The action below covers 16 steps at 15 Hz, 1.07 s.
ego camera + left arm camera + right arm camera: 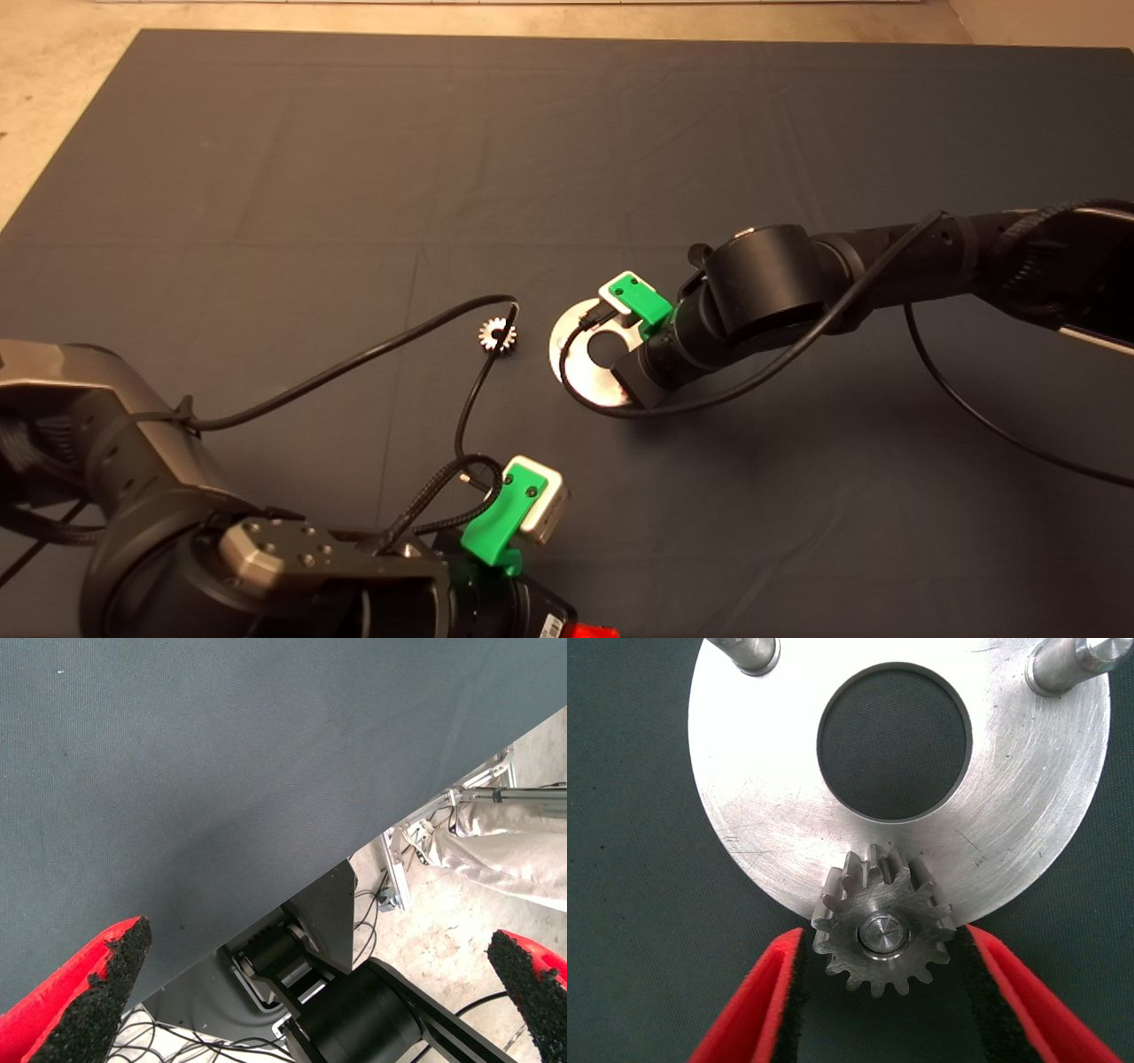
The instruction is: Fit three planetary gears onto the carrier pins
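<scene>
1. Right gripper [881, 992] over disc [744, 815], fingers [757, 1010] spread either side of gear [881, 930] seated on pin [883, 933], pads just beside teeth
2. Two other pins [750, 651] bare
3. Second gear [497, 336] on mat [266, 177] left of disc, under cable [469, 399]
4. Left gripper [319, 992] parked lower left, fingers [106, 979] wide apart, holding nothing

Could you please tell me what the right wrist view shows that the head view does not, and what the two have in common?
Only the right wrist view shows a gear seated on a pin of the disc, between the right hand's open fingers, plus two bare pins.

Only the head view shows a loose gear on the mat, and the left hand at the lower edge.

Both show the disc and its central hole.
</scene>
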Each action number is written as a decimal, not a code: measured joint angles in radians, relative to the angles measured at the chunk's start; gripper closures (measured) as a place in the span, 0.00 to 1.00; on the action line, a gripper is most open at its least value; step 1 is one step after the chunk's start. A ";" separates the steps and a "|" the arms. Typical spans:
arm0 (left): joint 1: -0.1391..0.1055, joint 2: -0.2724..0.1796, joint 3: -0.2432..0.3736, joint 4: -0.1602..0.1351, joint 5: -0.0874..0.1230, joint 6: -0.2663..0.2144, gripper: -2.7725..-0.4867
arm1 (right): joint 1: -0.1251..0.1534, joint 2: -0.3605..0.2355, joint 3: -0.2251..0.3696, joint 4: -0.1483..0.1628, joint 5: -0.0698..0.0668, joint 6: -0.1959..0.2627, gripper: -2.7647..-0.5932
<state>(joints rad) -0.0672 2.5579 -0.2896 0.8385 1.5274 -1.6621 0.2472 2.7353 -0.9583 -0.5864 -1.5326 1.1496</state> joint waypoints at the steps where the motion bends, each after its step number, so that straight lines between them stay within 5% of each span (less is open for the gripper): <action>1: 0.000 0.000 0.000 0.000 0.000 0.000 0.01 | 0.000 0.000 0.000 0.000 0.000 0.000 0.67; 9: -0.011 0.000 0.000 0.000 0.000 -0.001 0.01 | 0.000 0.011 0.000 0.004 0.002 0.000 0.54; 16: -0.011 0.000 0.000 0.000 0.000 -0.001 0.01 | 0.026 0.015 0.037 0.095 0.002 0.003 0.40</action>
<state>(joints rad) -0.0787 2.5579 -0.2896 0.8385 1.5274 -1.6636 0.2732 2.7504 -0.9213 -0.4915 -1.5302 1.1521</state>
